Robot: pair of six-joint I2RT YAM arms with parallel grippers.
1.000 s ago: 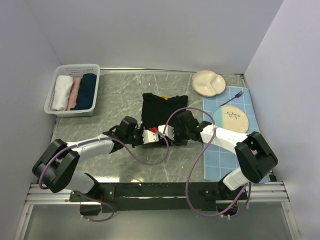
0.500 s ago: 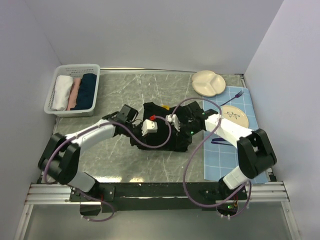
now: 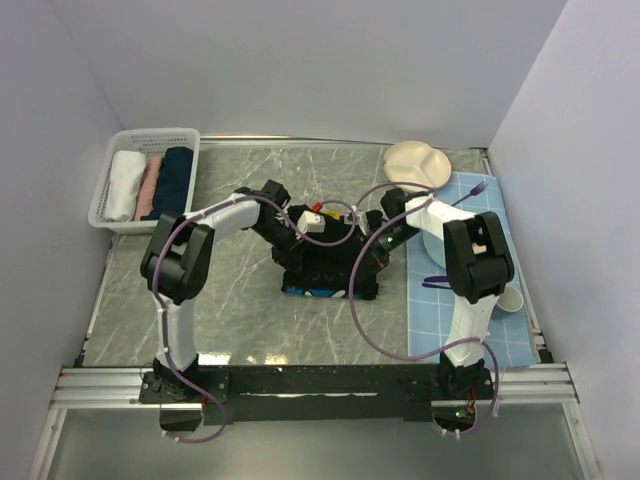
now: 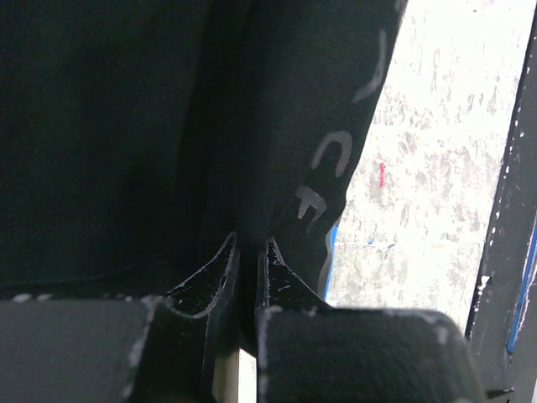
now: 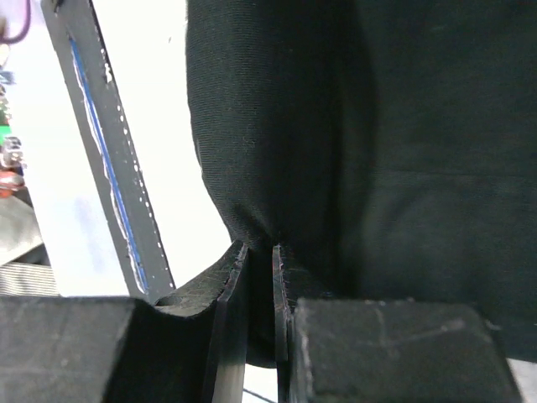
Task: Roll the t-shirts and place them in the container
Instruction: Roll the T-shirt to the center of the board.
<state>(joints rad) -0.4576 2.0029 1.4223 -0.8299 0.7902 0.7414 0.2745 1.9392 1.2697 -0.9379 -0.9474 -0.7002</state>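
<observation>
Left gripper point(image 4: 248, 252) and right gripper point(image 5: 260, 252) pinch thin folds of the black t-shirt point(image 3: 322, 268), right of the basket point(image 3: 160, 133); shallow grips could slip, unrolling it.

The left arm point(image 3: 215, 212) and right arm point(image 3: 440, 215) met over the black t-shirt point(image 3: 325, 270) mid-table, with purple cables point(image 3: 352, 305) looping across it and closing off the centre. Bare marble tabletop point(image 3: 230, 310) lay open left of the shirt and in front of it. The basket point(image 3: 140, 224) barred the far-left corner; a divided plate point(image 3: 415, 165), fork point(image 3: 468, 192) and placemat point(image 3: 450, 320) crowded the right.
</observation>
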